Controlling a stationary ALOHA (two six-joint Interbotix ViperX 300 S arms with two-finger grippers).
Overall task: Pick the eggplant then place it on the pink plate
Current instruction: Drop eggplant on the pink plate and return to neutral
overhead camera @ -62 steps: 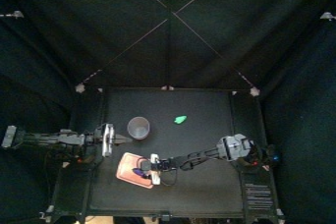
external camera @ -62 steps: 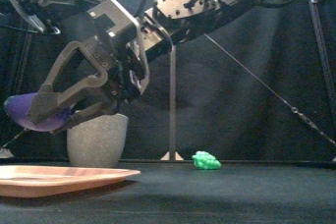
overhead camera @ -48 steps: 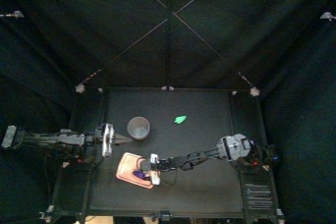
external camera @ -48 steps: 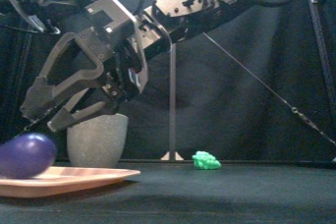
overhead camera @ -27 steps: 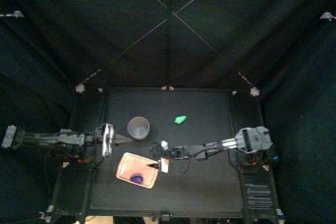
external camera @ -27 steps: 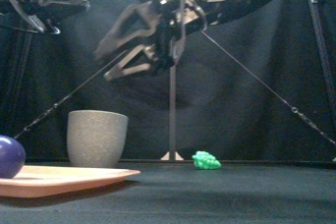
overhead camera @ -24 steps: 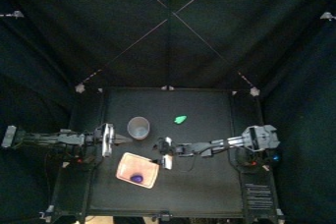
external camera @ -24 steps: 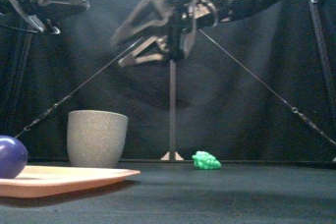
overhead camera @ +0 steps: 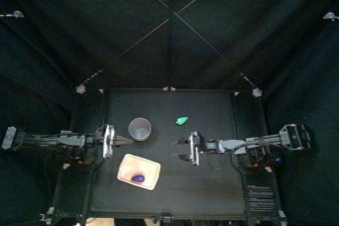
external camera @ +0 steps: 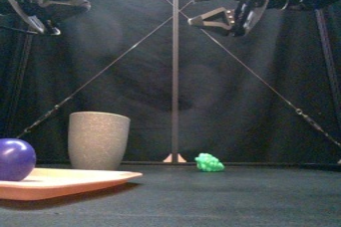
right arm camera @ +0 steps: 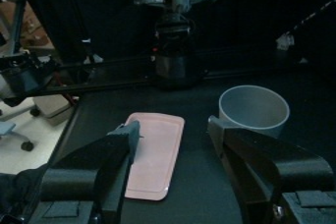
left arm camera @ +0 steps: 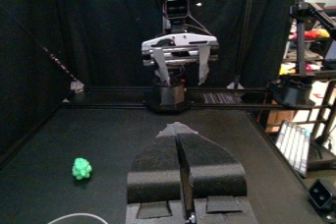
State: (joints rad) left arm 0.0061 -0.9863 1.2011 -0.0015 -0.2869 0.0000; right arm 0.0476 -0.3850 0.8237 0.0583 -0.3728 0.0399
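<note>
plainly, the purple eggplant (overhead camera: 135, 178) lies on the pink plate (overhead camera: 146, 165), toward the middle of the plate's front edge. nothing else sits on the plate, and neither gripper touches it. in the front view the eggplant (external camera: 14, 158) shows as a round purple ball at the far left, resting on the flat plate (external camera: 87, 178), whose rim runs low along the table.

the right gripper (overhead camera: 193, 150) hangs to the right of the plate, well apart from it, on the arm that comes in from the right. the front view shows it (external camera: 229, 4) high above the table, with its two jaws spread and nothing between them. its own wrist view says the same: the right gripper (right arm camera: 178, 128) has its jaws wide apart and empty, with the plate (right arm camera: 155, 159) and the grey cup (right arm camera: 254, 109) on the table beyond them.

the left gripper (overhead camera: 106, 141) rests at the table's left side, just left of the cup (overhead camera: 141, 127). in its wrist view the left gripper (left arm camera: 175, 130) has its jaws pressed together, clamping nothing.

the cup (external camera: 99, 139) stands upright behind the plate, apart from it. a small green toy (overhead camera: 183, 121) lies to the right of the cup, nearer the back of the table, clear of everything else. it shows low on the table in the front view (external camera: 209, 162) and also in the left wrist view (left arm camera: 83, 169).
</note>
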